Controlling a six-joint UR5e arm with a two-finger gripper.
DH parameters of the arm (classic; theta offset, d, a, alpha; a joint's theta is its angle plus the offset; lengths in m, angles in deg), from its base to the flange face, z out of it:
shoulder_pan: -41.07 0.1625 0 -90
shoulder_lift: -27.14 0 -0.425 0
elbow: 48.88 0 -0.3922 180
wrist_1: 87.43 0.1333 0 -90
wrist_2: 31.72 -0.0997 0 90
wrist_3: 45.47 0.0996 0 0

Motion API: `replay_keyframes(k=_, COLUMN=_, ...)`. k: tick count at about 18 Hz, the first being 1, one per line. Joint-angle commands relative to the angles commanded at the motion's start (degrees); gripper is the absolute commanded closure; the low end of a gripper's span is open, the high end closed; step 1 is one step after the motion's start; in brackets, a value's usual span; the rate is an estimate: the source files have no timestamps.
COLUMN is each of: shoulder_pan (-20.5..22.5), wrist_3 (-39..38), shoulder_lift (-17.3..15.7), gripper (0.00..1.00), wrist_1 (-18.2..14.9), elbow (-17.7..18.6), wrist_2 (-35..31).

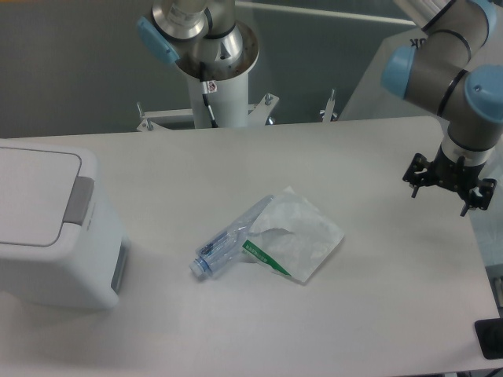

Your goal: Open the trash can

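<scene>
Trash can (47,228): large white boxy bin with rounded corners, at the far left edge of the table, partly cut off by the frame's left side.
Lid (35,196): flat and white, lying down flush on the bin, so the can is shut.
Push tab (78,200): grey rectangle at the lid's right edge, facing the middle of the table; nothing touches it.
Table (236,330): pale, matte surface bearing the bin and the items below.
Bottle (224,247): clear plastic, lying on its side near the table's centre, cap end pointing down-left, well apart from the bin.
Bag (302,236): white plastic with a green strip along its lower edge, lying flat just right of the bottle and overlapping its upper end.
Arm base (212,63): white pedestal with a metallic joint and light-blue cap, behind the table's far edge, centre-left.
Arm (452,67): grey segments with light-blue joint caps, coming down from the upper right.
Gripper (448,184): black, over the table's right edge, far from the bin and holding nothing; its fingers are spread open.
</scene>
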Motion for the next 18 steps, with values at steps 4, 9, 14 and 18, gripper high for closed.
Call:
replay_keyframes(k=4, shoulder_pan=-0.2, wrist_3=-0.1, shoulder_lift=-0.2, gripper=0.00, wrist_1=0.0, elbow=0.0, wrist_2=0.2)
replay_keyframes(k=9, shoulder_pan=-1.1, wrist_3=-0.7, shoulder_lift=-0.3, gripper=0.00, wrist_1=-0.1, elbow=0.5, wrist_2=0.8)
replay_keyframes(k=14, shoulder_pan=-1.1, wrist_3=-3.9, shoulder_lift=-4.2, gripper=0.00, wrist_1=0.2, elbow=5.6, wrist_2=3.4)
replay_keyframes(k=18, shoulder_pan=-1.5, wrist_3=-7.8, shoulder_lift=-5.6, gripper=0.00, wrist_1=-0.3, elbow=6.9, wrist_2=5.1)
